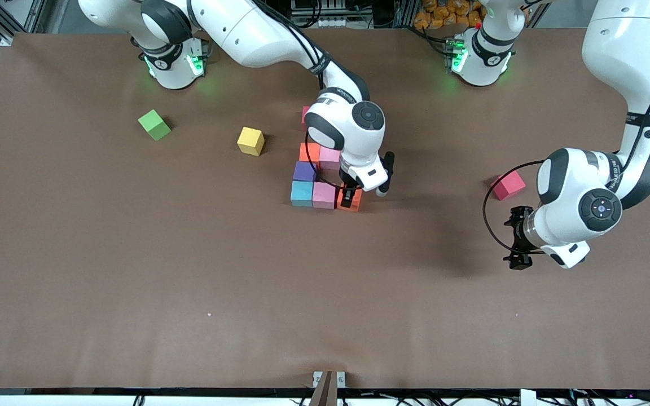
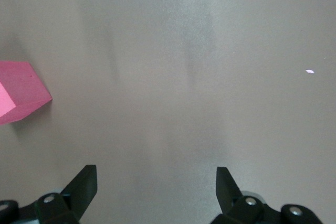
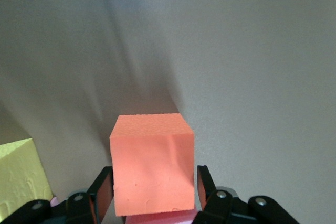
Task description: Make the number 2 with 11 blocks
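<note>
My right claw (image 1: 348, 195) straddles one orange block (image 3: 152, 169) ending the number 2 (image 1: 304, 171)'s nearest row, mid-tabletop; clamped or not, I cannot tell. Seven blocks show there. My left claw (image 2: 155, 187) waits, spread apart, near one loose pink block (image 1: 508, 185).

We view the table (image 1: 133, 270) from a high front camera facing both arm bases. Each wrist camera looks down past its own fingers at close range. The right wrist and front views share an orange cube (image 3: 152, 163); the left wrist and front views share a pink cube (image 2: 18, 98).
</note>
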Controlling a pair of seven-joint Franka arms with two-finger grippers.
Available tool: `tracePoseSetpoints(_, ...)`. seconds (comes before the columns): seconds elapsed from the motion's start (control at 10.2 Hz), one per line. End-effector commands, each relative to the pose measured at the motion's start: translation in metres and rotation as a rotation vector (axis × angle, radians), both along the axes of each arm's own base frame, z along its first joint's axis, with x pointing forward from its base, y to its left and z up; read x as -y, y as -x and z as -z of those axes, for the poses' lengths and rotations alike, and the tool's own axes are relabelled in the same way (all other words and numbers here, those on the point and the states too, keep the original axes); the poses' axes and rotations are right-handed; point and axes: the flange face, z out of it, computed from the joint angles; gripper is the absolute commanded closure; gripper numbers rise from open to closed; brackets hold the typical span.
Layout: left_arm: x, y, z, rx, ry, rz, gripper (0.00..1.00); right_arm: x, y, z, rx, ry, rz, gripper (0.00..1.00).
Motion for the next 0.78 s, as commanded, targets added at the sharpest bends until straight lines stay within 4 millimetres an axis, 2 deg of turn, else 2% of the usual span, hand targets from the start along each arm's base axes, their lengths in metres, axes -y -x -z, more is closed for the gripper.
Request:
tracePoseSetpoints(0.0, -0.005, -0.005, -0.028, 0.042, 0.002, -0.002, 0.00, 0.009, -0.004, 0.005, 0.022, -0.020, 0.005, 0.29)
tracePoseSetpoints(0.1, -0.011, -0.006, -0.044, 0.066, -0.001, 0.014, 0.00, 0.009, -0.002, 0.010, 0.027, -0.040, 0.011, 0.31)
tracePoseSetpoints(0.29, -0.035, -0.008, -0.079, 0.113, -0.014, 0.056, 0.00, 0.010, -0.001, 0.013, 0.022, -0.041, 0.015, 0.32)
tracePoseSetpoints(0.49, -0.035, -0.008, -0.102, 0.120, -0.021, 0.147, 0.00, 0.010, -0.001, 0.011, 0.022, -0.039, 0.015, 0.34)
tracePoseSetpoints(0.69, -0.032, -0.009, -0.116, 0.093, -0.025, 0.197, 0.00, 0.010, -0.001, 0.008, 0.025, -0.034, 0.001, 0.38)
